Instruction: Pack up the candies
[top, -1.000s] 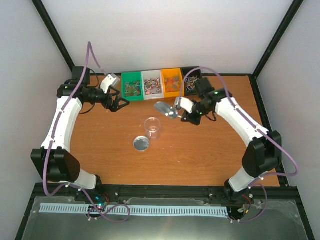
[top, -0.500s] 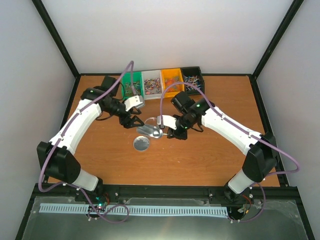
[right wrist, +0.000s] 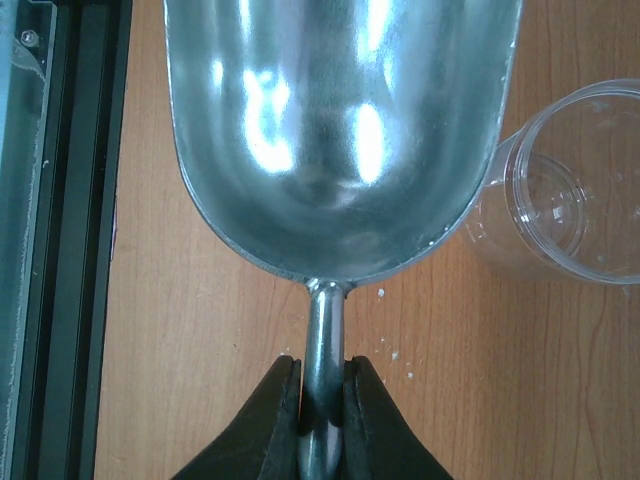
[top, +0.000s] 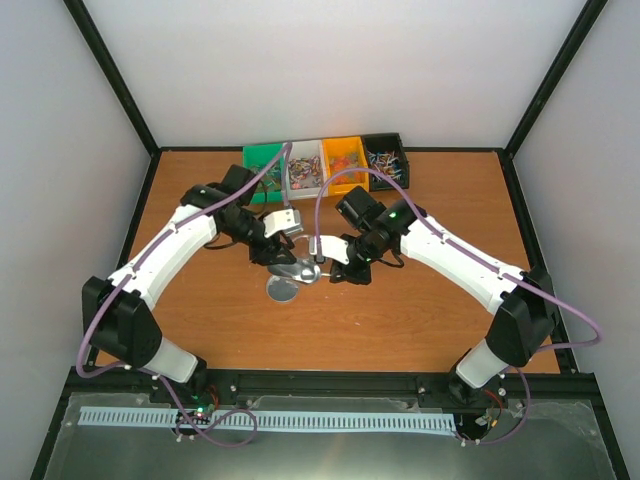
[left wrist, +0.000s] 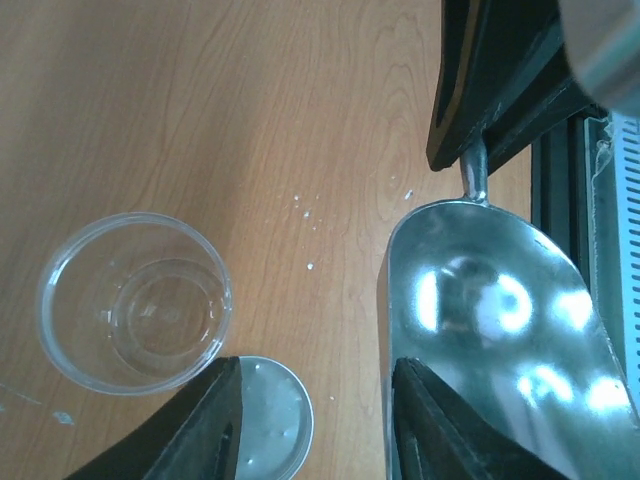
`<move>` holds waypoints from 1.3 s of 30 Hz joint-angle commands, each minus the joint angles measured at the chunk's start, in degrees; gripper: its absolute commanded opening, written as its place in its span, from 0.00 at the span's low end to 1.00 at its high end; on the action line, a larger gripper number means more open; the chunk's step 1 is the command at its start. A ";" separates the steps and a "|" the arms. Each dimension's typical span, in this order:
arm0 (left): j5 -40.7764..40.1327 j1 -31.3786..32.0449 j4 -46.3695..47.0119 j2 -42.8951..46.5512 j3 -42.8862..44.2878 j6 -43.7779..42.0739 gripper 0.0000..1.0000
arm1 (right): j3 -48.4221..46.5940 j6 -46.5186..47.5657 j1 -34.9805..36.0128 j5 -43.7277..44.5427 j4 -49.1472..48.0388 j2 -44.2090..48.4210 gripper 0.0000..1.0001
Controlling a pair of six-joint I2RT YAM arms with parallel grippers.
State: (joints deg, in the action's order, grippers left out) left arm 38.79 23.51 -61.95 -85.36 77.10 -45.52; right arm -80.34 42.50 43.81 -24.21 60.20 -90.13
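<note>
Clear plastic jar (left wrist: 133, 300): empty
Right gripper (right wrist: 322, 385): pinches empty metal scoop (right wrist: 340, 130)
Left gripper (left wrist: 315, 400): fingers spread
Colourful wrapped candies (top: 308, 176): in coloured bins

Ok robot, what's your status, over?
Left tool open near clear jar. Right tool shut on empty shiny metal scoop. Tiny wrapped candies in coloured bins. Nothing blocking.

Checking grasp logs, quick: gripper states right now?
Left gripper: open, holding nothing.
Right gripper: closed on the scoop handle.
</note>
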 commanded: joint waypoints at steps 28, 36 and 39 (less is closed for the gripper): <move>26.69 -6.37 16.04 7.02 -3.43 12.03 0.01 | -0.50 -12.50 -13.43 -35.83 -13.48 8.48 0.58; 27.63 -6.37 16.68 6.87 -3.55 12.73 0.01 | -1.08 -13.39 -13.45 -35.05 -13.37 9.00 0.38; 28.17 -6.37 16.38 6.66 -3.62 12.28 0.01 | -1.60 -13.41 -13.40 -34.88 -13.06 8.93 0.36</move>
State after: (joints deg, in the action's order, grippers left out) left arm 63.64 17.15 -47.09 -79.22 72.90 -33.41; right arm -79.96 29.63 30.50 -57.87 47.68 -82.11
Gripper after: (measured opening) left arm 0.040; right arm 0.363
